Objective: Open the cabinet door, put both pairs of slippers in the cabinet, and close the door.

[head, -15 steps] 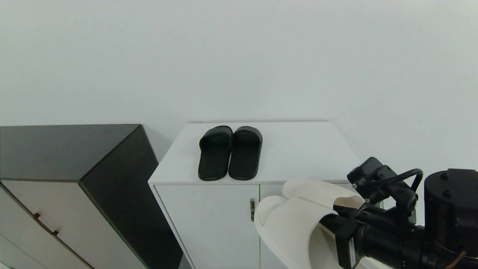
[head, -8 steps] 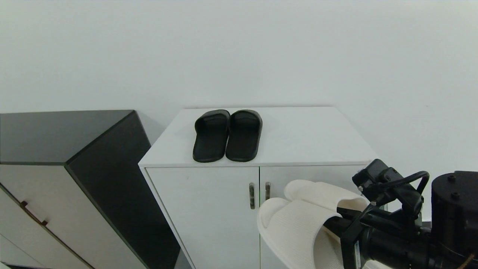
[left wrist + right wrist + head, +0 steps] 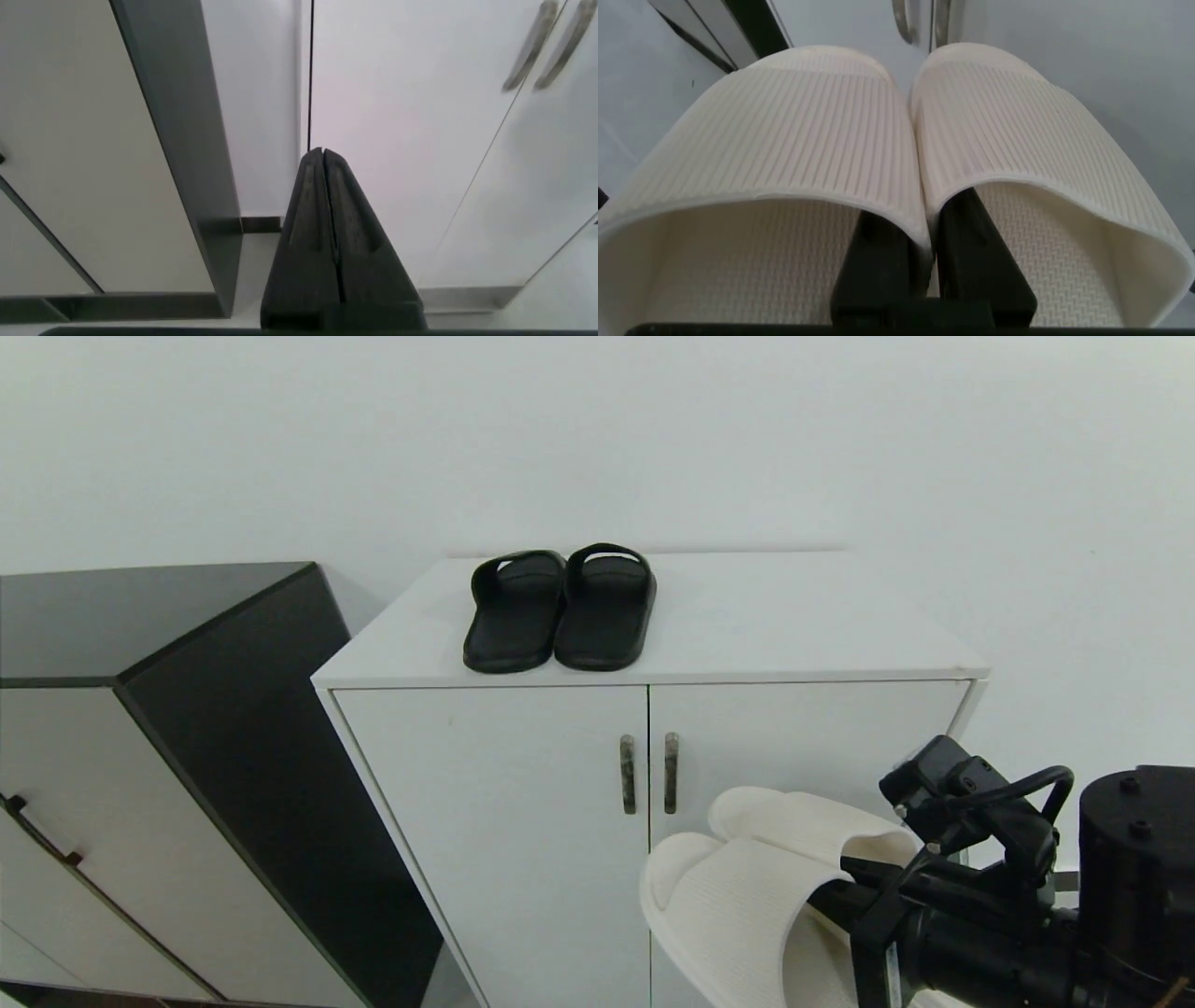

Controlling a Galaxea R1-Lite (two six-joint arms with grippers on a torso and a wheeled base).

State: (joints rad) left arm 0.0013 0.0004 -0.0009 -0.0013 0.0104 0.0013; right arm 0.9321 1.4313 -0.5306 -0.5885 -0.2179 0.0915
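The right pincer is clamped on the white slippers, one finger inside each, pinching their touching inner walls together (toes pointing at the doors). The pair hangs low in front of the white cabinet, whose two doors are closed. The black slippers sit side by side on its top. The left pincer is fully closed and empty, low near the left door.

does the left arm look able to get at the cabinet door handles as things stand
Probably yes: the left gripper is shut and empty, facing the closed doors, with nothing between it and the handles. The white slippers hang lower, off to the right.
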